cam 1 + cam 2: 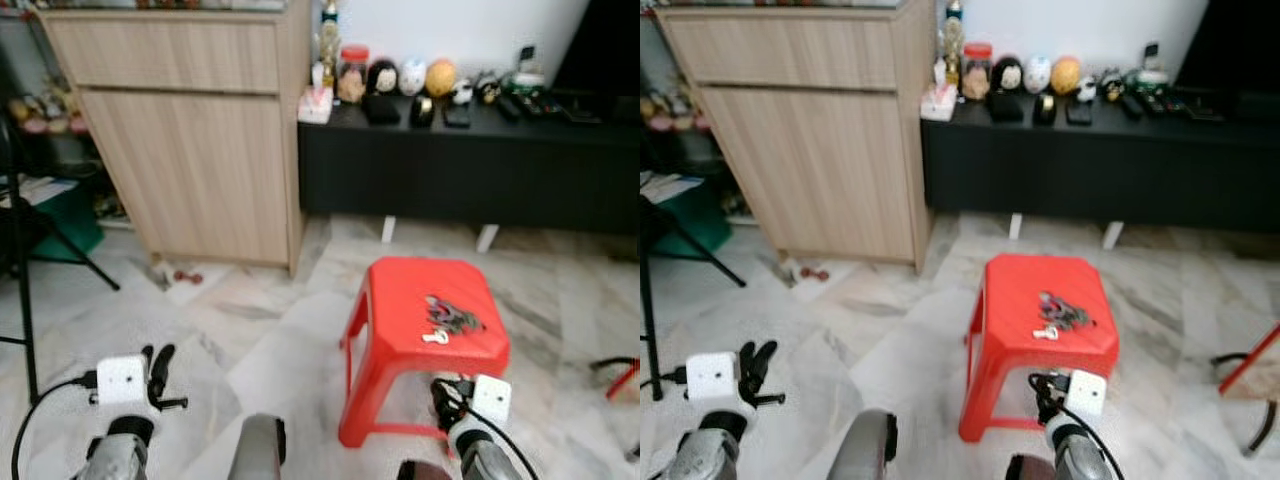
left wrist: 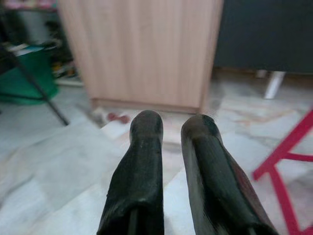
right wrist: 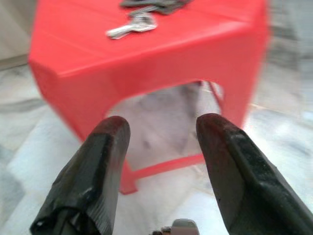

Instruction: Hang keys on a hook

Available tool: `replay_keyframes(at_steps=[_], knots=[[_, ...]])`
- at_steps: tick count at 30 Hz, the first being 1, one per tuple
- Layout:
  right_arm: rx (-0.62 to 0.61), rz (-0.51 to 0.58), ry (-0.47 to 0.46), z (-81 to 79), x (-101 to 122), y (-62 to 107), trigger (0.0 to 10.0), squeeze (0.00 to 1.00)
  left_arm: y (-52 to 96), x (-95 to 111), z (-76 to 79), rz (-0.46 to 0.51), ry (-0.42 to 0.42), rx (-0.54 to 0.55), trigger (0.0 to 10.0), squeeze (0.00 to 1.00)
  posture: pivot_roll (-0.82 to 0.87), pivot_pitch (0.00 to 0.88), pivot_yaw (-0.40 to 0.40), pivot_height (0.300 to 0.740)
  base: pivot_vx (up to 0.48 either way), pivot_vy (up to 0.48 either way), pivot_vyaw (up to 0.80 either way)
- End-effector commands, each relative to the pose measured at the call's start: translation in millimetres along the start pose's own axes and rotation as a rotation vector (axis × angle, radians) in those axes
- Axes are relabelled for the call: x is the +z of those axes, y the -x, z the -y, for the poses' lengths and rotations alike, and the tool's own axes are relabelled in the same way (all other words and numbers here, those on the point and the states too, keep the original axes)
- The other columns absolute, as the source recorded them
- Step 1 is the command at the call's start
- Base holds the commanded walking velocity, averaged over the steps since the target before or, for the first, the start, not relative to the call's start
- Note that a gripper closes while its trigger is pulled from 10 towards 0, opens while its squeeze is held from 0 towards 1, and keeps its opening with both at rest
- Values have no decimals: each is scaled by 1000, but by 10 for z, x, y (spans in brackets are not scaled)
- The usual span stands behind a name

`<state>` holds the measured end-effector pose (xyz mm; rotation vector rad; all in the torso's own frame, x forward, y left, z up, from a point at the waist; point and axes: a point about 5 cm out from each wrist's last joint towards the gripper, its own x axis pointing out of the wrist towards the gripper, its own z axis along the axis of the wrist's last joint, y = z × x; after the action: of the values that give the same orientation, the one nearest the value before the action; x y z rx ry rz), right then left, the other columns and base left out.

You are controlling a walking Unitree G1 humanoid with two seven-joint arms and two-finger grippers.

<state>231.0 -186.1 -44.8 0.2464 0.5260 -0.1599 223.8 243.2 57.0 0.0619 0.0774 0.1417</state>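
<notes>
A bunch of keys [image 1: 450,318] with a dark fob lies on top of a red plastic stool [image 1: 400,290] on the marble floor, ahead and to my right. My right gripper [image 1: 440,393] hangs low in front of the stool, below seat height. In the right wrist view it [image 3: 161,128] is open and empty, pointing at the stool's front edge [image 3: 122,63], with the keys [image 3: 139,22] on the seat beyond. My left gripper [image 1: 158,368] is held low on the left over bare floor. Its fingers [image 2: 146,147] are almost together, with nothing between them.
A light wooden cabinet [image 1: 200,150] stands at the back left. Beside it is a low black console [image 1: 470,170] with ornaments and remotes on top. A black tripod leg [image 1: 22,280] and a green bin [image 1: 70,215] are at the far left. A red frame [image 1: 622,380] shows at the right edge.
</notes>
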Motion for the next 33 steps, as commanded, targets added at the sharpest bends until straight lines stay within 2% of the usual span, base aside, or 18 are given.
replay_keyframes(at_steps=[1, 13, 24, 33], knots=[[-16, 13, -2, 52, 41, -9, 10000, 0, -37, 71, 45, 24, 8, -16, 10000, 0, 202, 45, -69, 606, 0, 0, 0], [-37, 39, -4, 84, 98, -24, 10000, 0, -58, 106, 55, 38, 13, -21, 10000, 0, 202, 50, -70, 606, 255, 0, 0], [29, 80, 33, -15, 160, -44, 10000, 0, -64, 121, 51, 47, 17, -14, 10000, 0, 204, 50, -72, 606, 313, 0, 0], [15, 84, 25, -16, 158, -43, 10000, 0, -62, 123, 50, 50, 20, -12, 10000, 0, 205, 51, -72, 606, 310, 0, 0]])
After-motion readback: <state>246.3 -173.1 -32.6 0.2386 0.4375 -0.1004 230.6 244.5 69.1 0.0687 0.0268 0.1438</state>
